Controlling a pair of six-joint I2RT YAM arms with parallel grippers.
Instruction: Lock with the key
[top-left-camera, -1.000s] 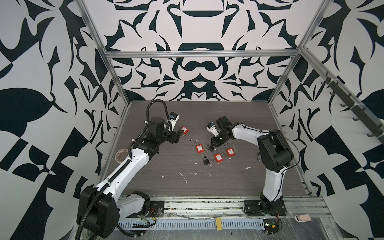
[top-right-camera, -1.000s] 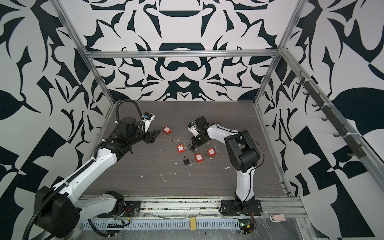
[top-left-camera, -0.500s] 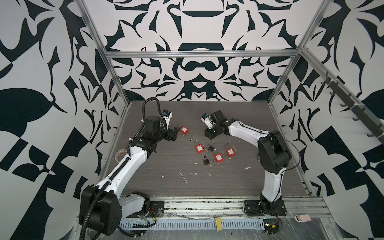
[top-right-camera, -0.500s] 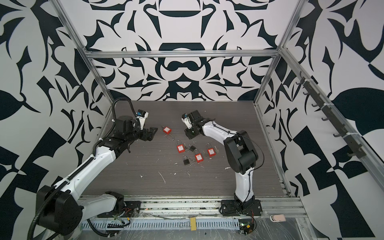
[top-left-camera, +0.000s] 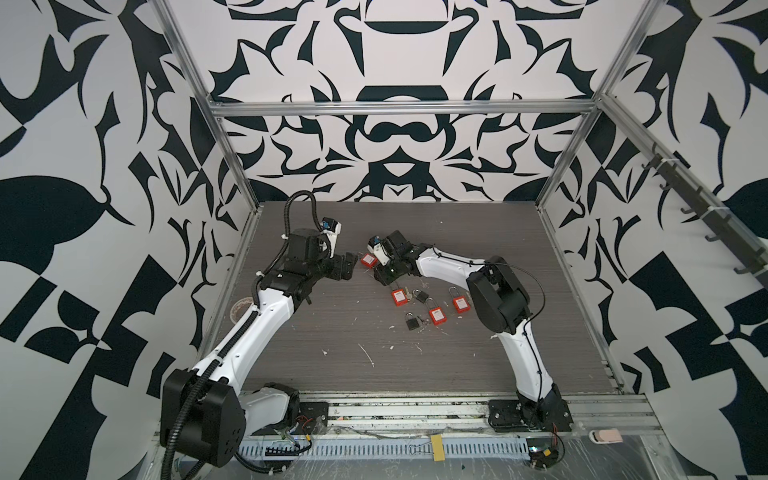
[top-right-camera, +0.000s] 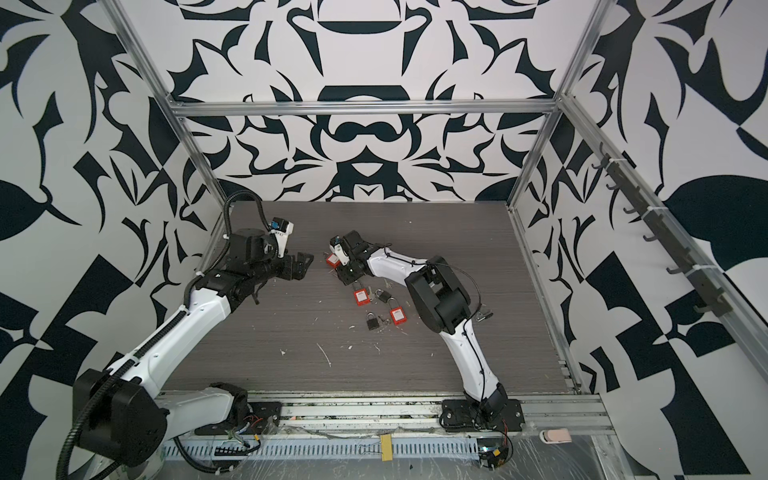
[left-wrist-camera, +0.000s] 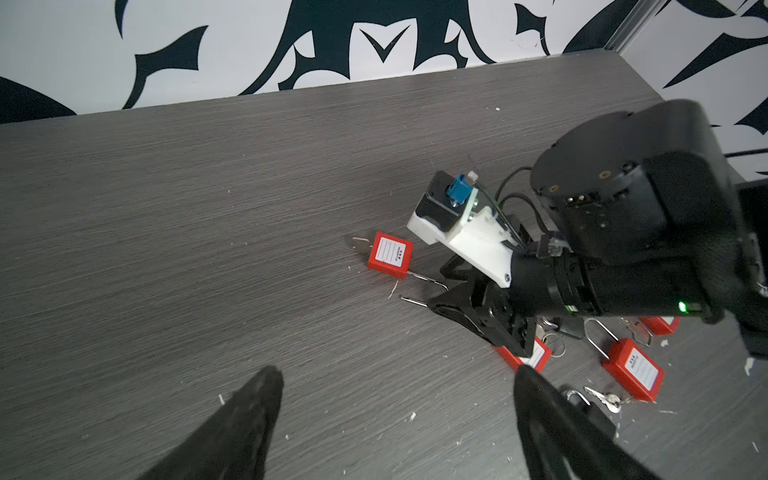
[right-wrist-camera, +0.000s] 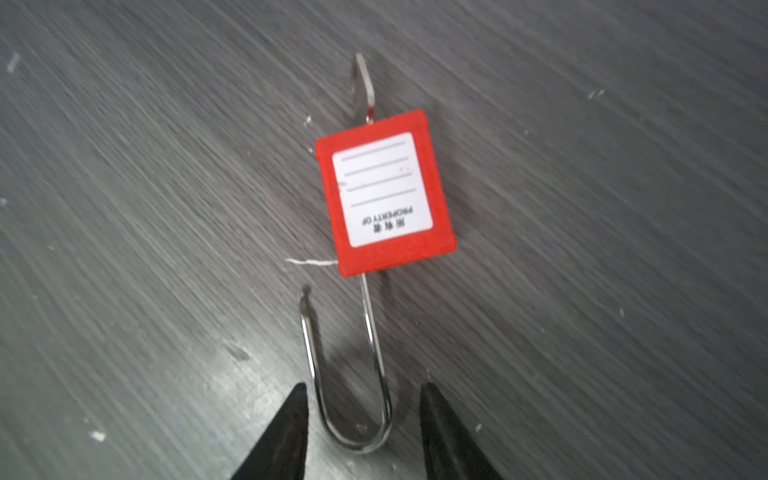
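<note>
A red padlock (right-wrist-camera: 384, 199) with a white label lies flat on the dark table. A silver key (right-wrist-camera: 363, 87) sticks out of its base, and its thin shackle (right-wrist-camera: 374, 332) stands sprung open. My right gripper (right-wrist-camera: 365, 387) is open, with a finger on each side of the shackle's bend and not pressing on it. In both top views this padlock (top-left-camera: 368, 260) (top-right-camera: 331, 260) lies between the two grippers. My left gripper (left-wrist-camera: 397, 372) is wide open and empty. It hovers left of the padlock (left-wrist-camera: 390, 255) in both top views (top-left-camera: 351, 264) (top-right-camera: 305, 264).
On the near side of the right wrist lie three more red padlocks (top-left-camera: 399, 297) (top-left-camera: 436, 316) (top-left-camera: 460, 303), two black padlocks (top-left-camera: 420, 296) (top-left-camera: 412, 322) and loose keys. A tape roll (top-left-camera: 240, 309) sits by the left wall. White flecks dot the table.
My right gripper has swung left from the cluster of padlocks to the lone red padlock's shackle. The left gripper's jaws have spread wider, and its wrist has drawn back a little.
</note>
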